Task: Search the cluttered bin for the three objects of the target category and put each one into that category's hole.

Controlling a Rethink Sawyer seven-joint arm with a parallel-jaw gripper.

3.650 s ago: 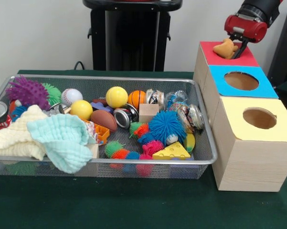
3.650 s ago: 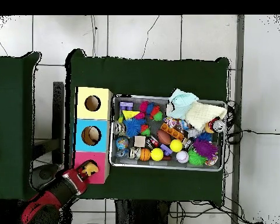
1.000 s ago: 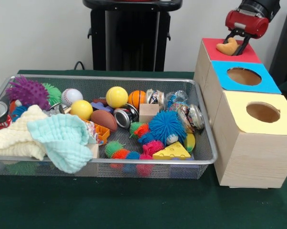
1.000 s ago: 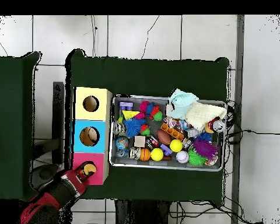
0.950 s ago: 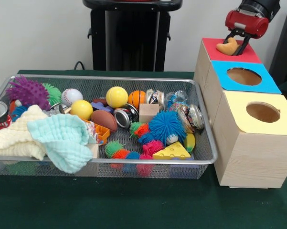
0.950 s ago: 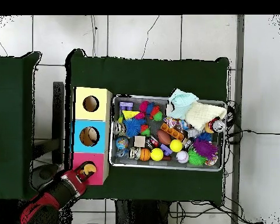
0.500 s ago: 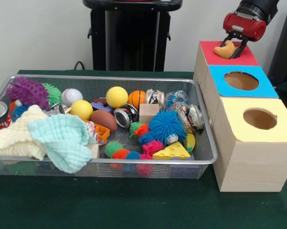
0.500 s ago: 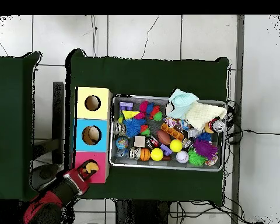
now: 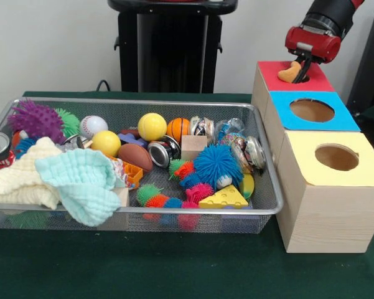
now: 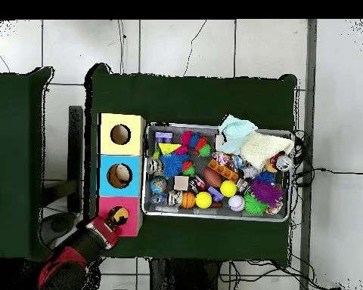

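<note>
The red and black arm point(image 9: 327, 17) comes down from the upper right corner of the front view, slanting toward the left, its red wrist section just above the red-topped box point(image 9: 294, 78). The claw point(image 9: 297, 67) points down over that box, and its dark fingers are closed together beside a small tan, curved toy point(image 9: 290, 72). The toy sits right at the hole in the red top, low beside the fingers, with its lower part at or just inside the opening; how deep it reaches cannot be told.

In the overhead view the arm point(image 10: 69, 257) lies on a diagonal from the lower left, and the claw point(image 10: 118, 219) ends over the red box point(image 10: 109, 205), with the tan toy point(image 10: 122, 219) showing at the hole.

The three boxes stand in a row, touching: red, then blue point(image 9: 311, 112), then yellow point(image 9: 330, 180). Each has a round hole in its top. The row stands just beside the wire mesh bin point(image 9: 137, 215) on the green counter point(image 9: 174, 268).

The bin is crowded with things: a yellow ball point(image 9: 152, 126), a small basketball point(image 9: 178, 129), a baseball point(image 9: 93, 126), a brown football point(image 9: 135, 157), a purple spiky ball point(image 9: 36, 119), a blue fuzzy ball point(image 9: 217, 165), a yellow cheese wedge point(image 9: 223, 198), a wooden block point(image 9: 193, 147), and a pale green cloth point(image 9: 81, 184) draped over the near rim.
</note>
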